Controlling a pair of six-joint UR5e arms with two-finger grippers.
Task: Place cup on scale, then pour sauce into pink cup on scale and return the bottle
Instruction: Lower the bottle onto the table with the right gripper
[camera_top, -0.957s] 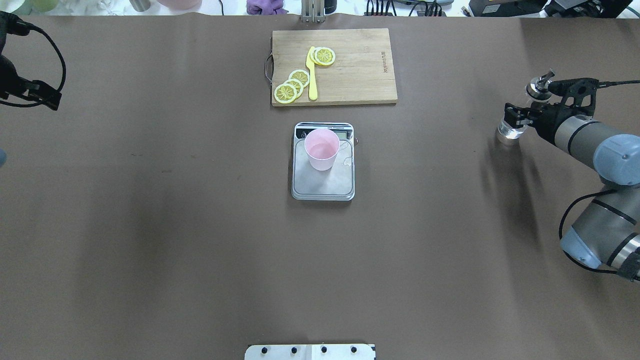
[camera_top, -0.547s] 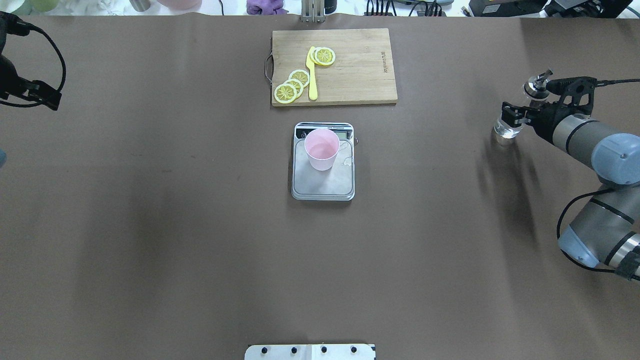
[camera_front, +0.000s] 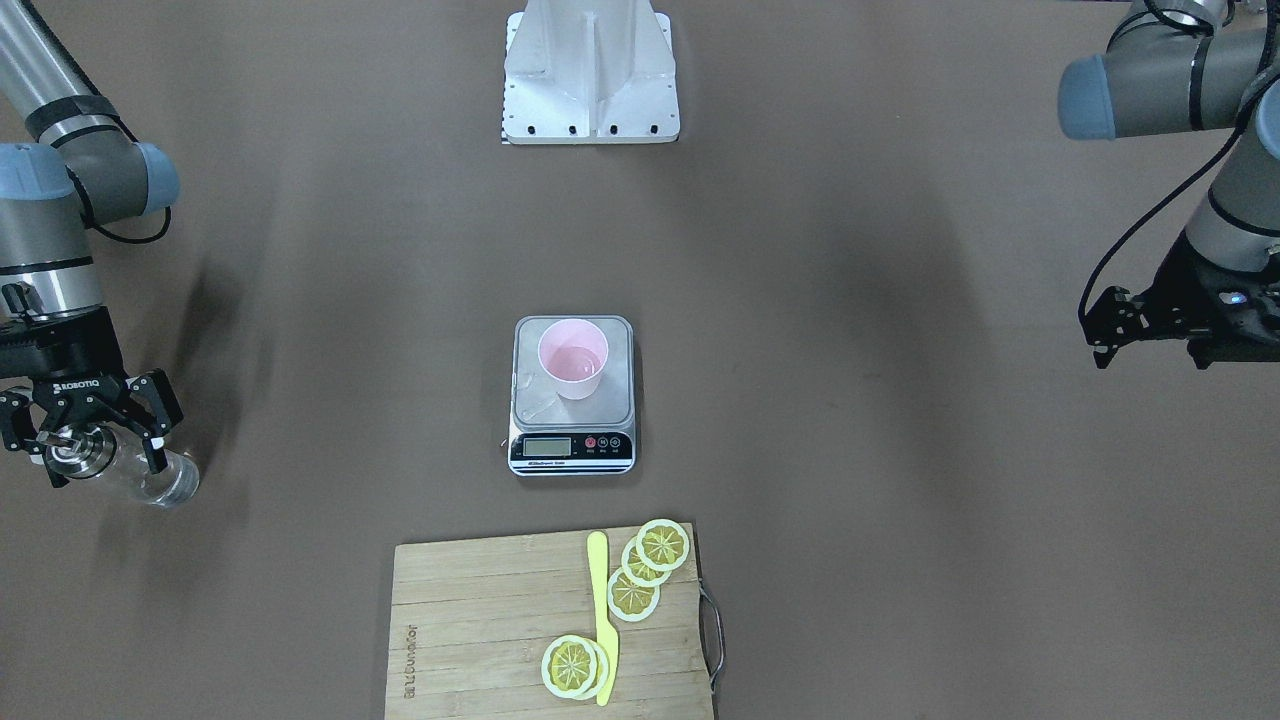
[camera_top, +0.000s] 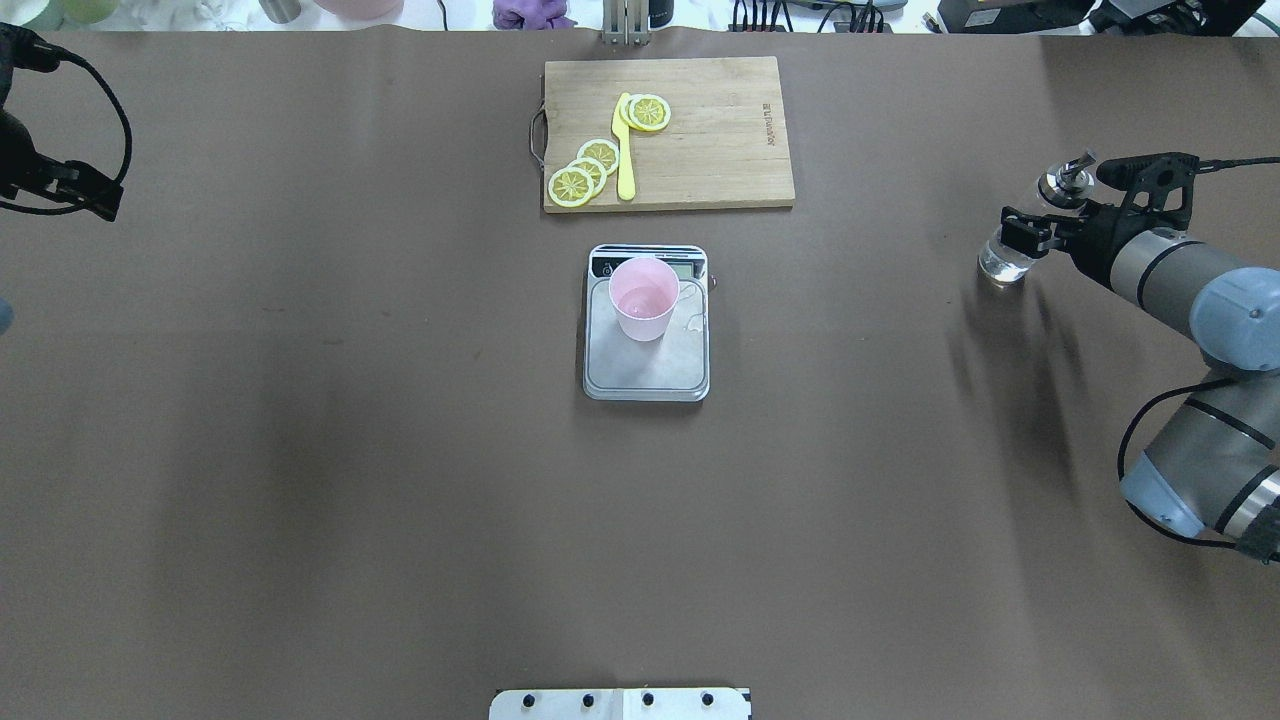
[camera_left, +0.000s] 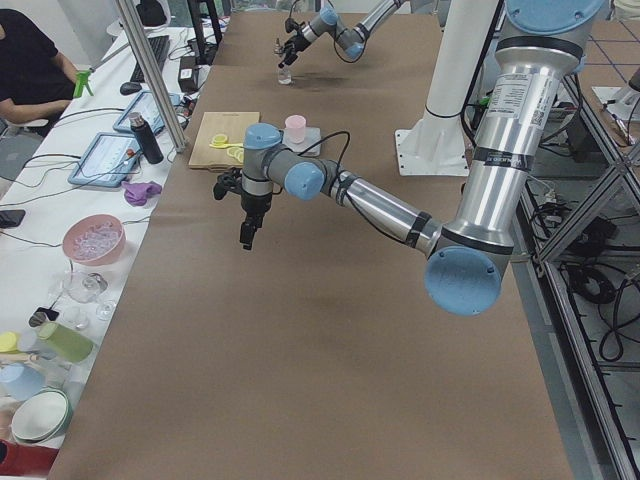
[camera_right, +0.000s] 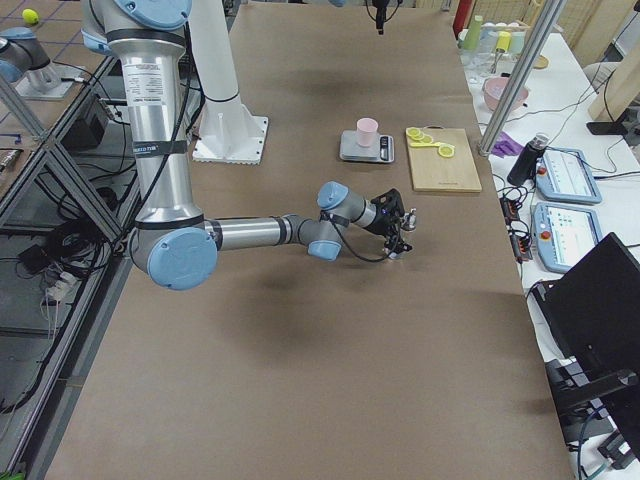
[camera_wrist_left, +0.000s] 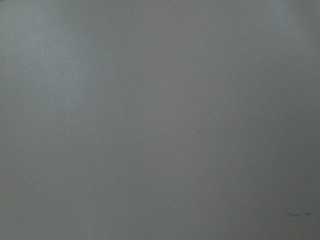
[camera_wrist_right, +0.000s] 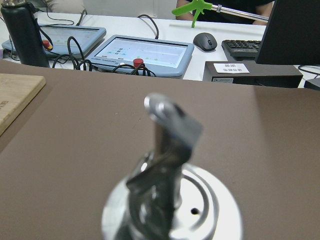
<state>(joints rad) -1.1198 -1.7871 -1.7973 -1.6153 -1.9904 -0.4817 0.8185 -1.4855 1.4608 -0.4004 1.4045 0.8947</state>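
The pale pink cup (camera_top: 645, 297) stands on the steel scale (camera_top: 648, 378) at mid-table, also seen in the front view as the cup (camera_front: 572, 366) on the scale (camera_front: 570, 448). My right gripper (camera_top: 1026, 236) is open around the clear glass bottle (camera_top: 1002, 262) far right, the bottle nearly upright on the table. The front view shows this gripper (camera_front: 88, 432) and the bottle (camera_front: 150, 478). Its metal spout (camera_wrist_right: 170, 131) fills the right wrist view. My left gripper (camera_front: 1150, 352) is open and empty at the far left, high above the table.
A wooden cutting board (camera_top: 715, 150) with lemon slices (camera_top: 585, 170) and a yellow knife (camera_top: 624, 150) lies behind the scale. The robot's base plate (camera_top: 620, 704) sits at the near edge. Monitors and clutter line the bench beyond the table.
My right gripper has opened wider around the bottle. The cup, the scale and the left arm have not moved.
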